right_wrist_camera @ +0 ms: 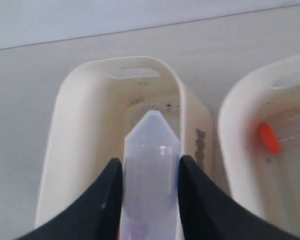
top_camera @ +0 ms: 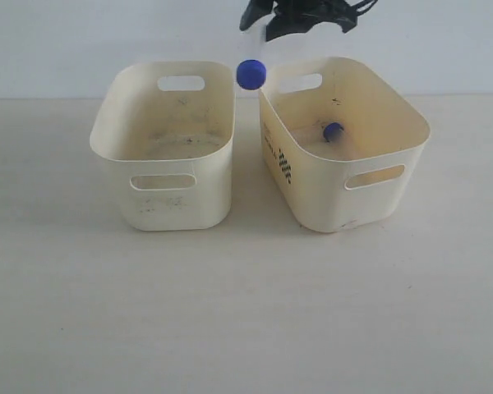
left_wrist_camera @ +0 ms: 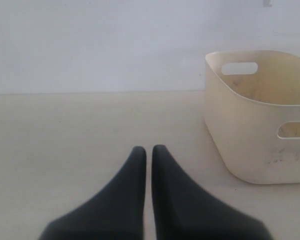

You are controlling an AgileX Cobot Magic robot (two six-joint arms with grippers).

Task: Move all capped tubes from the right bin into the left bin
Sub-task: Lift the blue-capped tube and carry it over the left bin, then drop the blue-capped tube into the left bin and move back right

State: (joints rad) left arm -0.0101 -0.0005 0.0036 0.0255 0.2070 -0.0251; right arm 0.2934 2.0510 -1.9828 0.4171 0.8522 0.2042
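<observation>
My right gripper point(right_wrist_camera: 151, 161) is shut on a translucent capped tube point(right_wrist_camera: 151, 140), its pointed tip aimed away from the wrist. In the exterior view that tube's blue cap point(top_camera: 251, 74) hangs under the gripper point(top_camera: 292, 16), above the gap between the bins. The right bin point(top_camera: 394, 156), with its checkered print point(top_camera: 281, 158), holds another blue-capped tube point(top_camera: 333, 130). In the right wrist view the left bin point(right_wrist_camera: 230, 125) contains an orange-capped tube point(right_wrist_camera: 268, 138); the right bin point(right_wrist_camera: 65, 115) lies below the held tube. My left gripper point(left_wrist_camera: 149, 149) is shut on nothing, well above the table.
The left bin point(top_camera: 160, 193) stands left of the right bin, a narrow gap between them. In the left wrist view the left bin point(left_wrist_camera: 250, 140) is off to one side, with bare table point(left_wrist_camera: 65, 140) beyond the fingers. A pale wall backs the table.
</observation>
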